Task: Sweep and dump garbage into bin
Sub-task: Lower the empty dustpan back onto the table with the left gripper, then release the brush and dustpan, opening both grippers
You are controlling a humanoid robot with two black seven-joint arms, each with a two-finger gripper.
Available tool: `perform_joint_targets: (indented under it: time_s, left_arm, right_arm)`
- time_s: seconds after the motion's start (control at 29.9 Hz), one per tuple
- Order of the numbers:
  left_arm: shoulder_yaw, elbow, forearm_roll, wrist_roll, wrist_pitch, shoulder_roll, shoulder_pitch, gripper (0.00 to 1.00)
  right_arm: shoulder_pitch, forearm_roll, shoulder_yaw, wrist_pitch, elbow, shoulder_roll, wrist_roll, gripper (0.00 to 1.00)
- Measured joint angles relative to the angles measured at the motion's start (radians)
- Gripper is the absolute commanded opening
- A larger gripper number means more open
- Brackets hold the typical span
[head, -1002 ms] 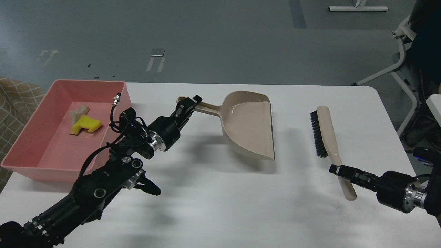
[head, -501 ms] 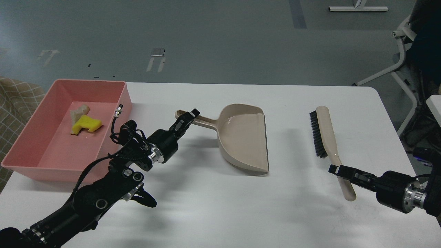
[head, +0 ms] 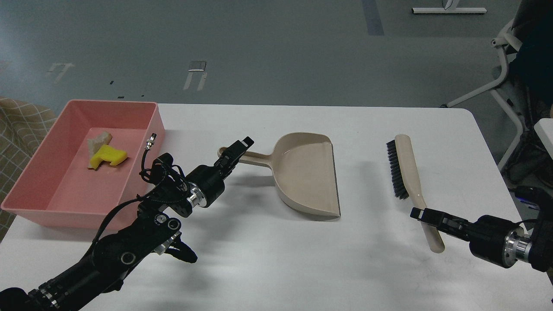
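The garbage already lies inside the bin (head: 65, 203): the yellow scrap (head: 108, 156) and the beige strip (head: 98, 141) touch each other near the far end of the pink floor. By the look of it the dumping is done and only putting the tools down is left.

The dustpan (head: 309, 177) sits flat on the white surface (head: 276, 268), mouth toward the brush (head: 404, 172). The left gripper (head: 235, 152) is at the tip of the dustpan handle; whether its jaws pinch it or have let go I cannot tell from this angle. If they hold on while the arm pulls away, the pan could be dragged or tipped.

The right gripper (head: 425, 215) has its jaws pinching the brush handle low down, the bristle end held up above the surface. A pull-back without spreading the jaws would sweep the brush sideways, perhaps into the pan. The left arm's elbow is close to the bin wall and could nudge it.
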Motion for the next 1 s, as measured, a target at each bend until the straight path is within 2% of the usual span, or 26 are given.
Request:
perform_joint_targets:
  time_s: [0.33,0.73,0.8,0.83,0.87,1.0]
  left_arm:
    - [0.024,-0.037,0.006,-0.017,-0.011,0.036,0.068,0.98]
    - [0.018,-0.170,0.005,-0.022,-0.052,0.135,0.143,0.98]
    - [0.012,-0.188,0.004,-0.022,-0.058,0.146,0.156,0.98]
    - [0.010,-0.194,0.004,-0.022,-0.059,0.150,0.162,0.98]
    - [0.007,-0.200,0.004,-0.022,-0.060,0.153,0.167,0.98]
    - [0.003,-0.207,0.003,-0.022,-0.060,0.155,0.174,0.98]
  right_arm:
    - [-0.007,0.041,0.001,0.016,-0.062,0.028,0.000,0.00]
    - [0.000,0.058,0.005,0.092,-0.086,0.058,-0.007,0.00]
    - [0.001,0.058,0.005,0.100,-0.086,0.058,-0.009,0.12]
    - [0.001,0.059,0.005,0.102,-0.086,0.058,-0.010,0.24]
    - [0.001,0.059,0.005,0.103,-0.086,0.058,-0.011,0.30]
    - [0.003,0.063,0.004,0.104,-0.086,0.058,-0.013,0.39]
